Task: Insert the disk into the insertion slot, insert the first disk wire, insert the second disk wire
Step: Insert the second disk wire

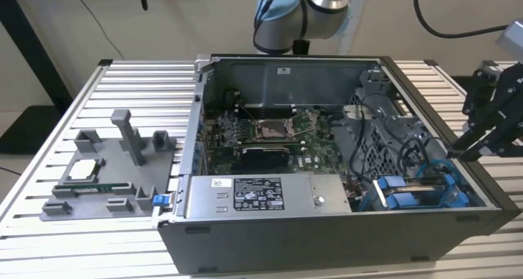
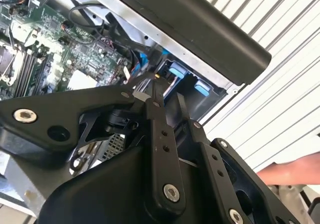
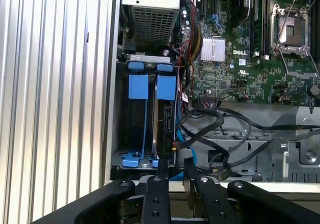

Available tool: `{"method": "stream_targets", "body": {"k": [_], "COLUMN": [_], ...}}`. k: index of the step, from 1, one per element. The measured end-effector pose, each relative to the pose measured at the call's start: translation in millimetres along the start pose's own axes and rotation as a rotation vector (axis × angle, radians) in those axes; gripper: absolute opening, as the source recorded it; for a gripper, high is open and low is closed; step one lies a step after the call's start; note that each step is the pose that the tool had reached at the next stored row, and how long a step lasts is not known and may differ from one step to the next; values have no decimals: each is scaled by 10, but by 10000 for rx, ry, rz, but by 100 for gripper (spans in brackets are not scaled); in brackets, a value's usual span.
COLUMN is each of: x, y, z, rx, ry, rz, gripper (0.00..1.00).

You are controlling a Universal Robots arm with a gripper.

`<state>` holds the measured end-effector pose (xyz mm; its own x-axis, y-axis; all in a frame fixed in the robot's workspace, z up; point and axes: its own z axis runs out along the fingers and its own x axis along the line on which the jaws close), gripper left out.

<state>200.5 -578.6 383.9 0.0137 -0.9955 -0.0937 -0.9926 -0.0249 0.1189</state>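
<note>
Now, gripper (image 3: 176, 168): jaws fully open, empty
Risk: could snag black cables (image 3: 215, 113) beside the disk (image 3: 166, 88)
Cause: they crowd the insertion slot (image 3: 145, 58)

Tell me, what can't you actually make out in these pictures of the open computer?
- Whether any wire is plugged into the disk: in the first wrist view, its connector end can't be made out.
- The inside of the insertion slot: in the exterior view it is too small, and it sits sunk behind the case wall.
- Any print on the parts on the grey fixture: in the exterior view they are too small to read.
</note>
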Motion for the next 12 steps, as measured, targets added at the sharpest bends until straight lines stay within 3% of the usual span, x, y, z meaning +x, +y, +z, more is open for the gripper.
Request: {"method": "stream_targets", "body": {"k": [12], "x": [1], "y": [-98], "z": [-11], "rx": [0], "ry": [-1], "rz": [1], "gripper": [100]}}
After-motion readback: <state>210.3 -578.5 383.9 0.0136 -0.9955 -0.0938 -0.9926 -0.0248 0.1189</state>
